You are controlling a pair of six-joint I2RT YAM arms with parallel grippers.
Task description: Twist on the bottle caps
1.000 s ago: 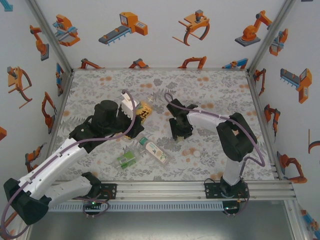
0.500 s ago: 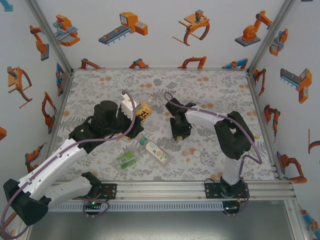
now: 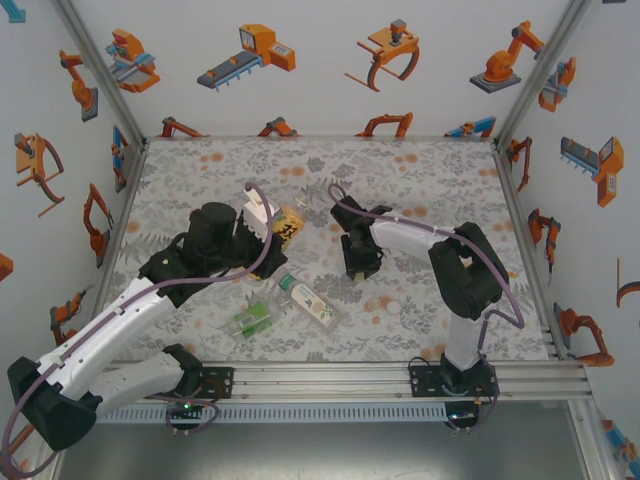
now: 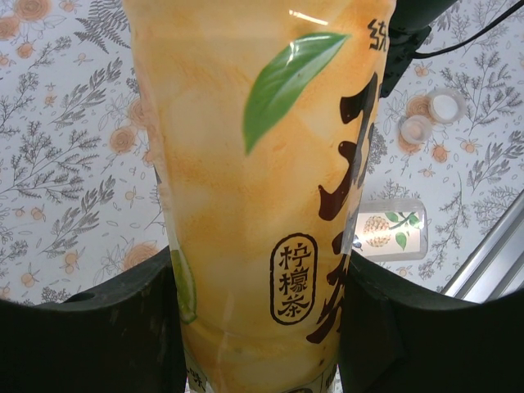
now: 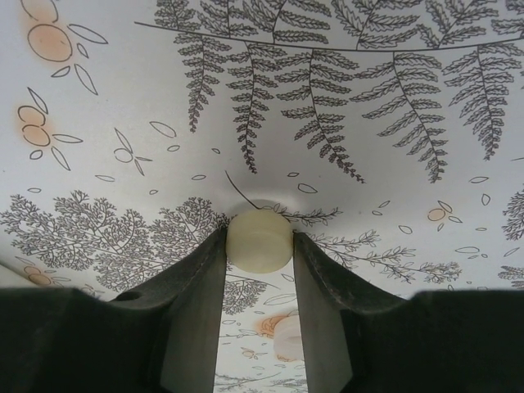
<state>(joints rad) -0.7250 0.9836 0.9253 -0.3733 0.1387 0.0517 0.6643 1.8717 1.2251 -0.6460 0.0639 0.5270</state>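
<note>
High rear camera down over whole table (image 3: pixel 430 170); wrist cameras close above it.

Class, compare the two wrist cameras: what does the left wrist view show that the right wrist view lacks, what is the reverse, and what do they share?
Left wrist view: the left gripper is shut on a yellow bottle with a green leaf on its label. Beyond it lie two loose caps and a white-labelled bottle. Right wrist view: the right gripper pinches one pale cap at the tablecloth, which puckers beside it. Shared: that flower-and-fern tablecloth, and dark fingers closed on something.
</note>
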